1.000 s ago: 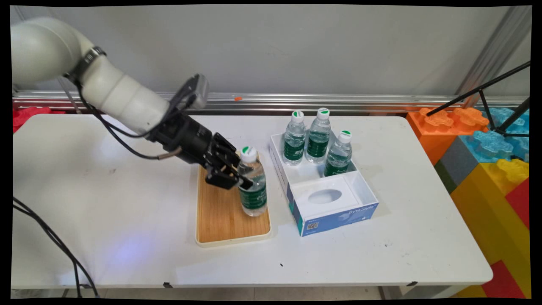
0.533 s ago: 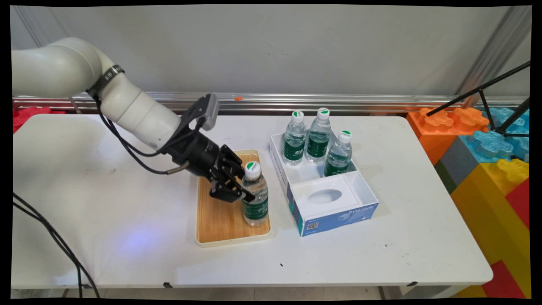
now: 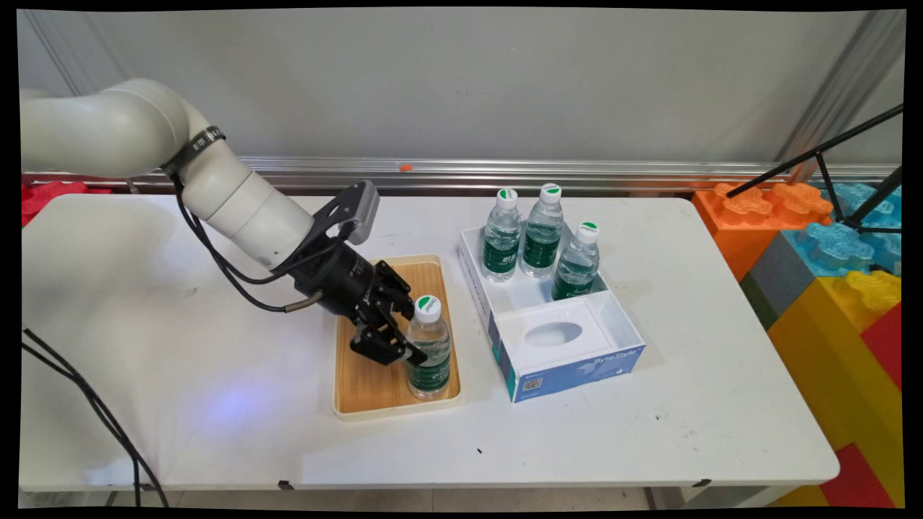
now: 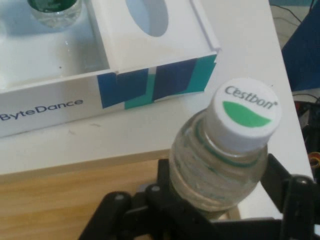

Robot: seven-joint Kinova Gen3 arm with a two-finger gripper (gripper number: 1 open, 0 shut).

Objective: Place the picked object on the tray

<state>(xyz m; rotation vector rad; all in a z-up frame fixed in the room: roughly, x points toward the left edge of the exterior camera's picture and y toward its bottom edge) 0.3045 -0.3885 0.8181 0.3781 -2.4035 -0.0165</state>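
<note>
On the tray: a water bottle point(image 3: 429, 349) stands upright at the near right part of the wooden tray point(image 3: 375, 375), base resting on the wood.
Gripper: the black gripper point(image 3: 407, 344) comes in from the left, tilted downward, its fingers clamped on the bottle's body (the hand view shows the linkage hugging the clear ribbed shoulder below the cap).
Bottle details: white cap point(image 4: 245, 114) with a green patch and "Cestbon" lettering; green label round the lower body.
Box: a white and blue box point(image 3: 555, 339) sits just to the right of the tray, apart from it, with "ByteDance" on its side.
Box contents: three more bottles point(image 3: 541, 232) stand in its far compartment; the near compartment has an oval opening point(image 3: 553, 334) in its top.
Table: white table point(image 3: 216, 404) carries tray and box.
</note>
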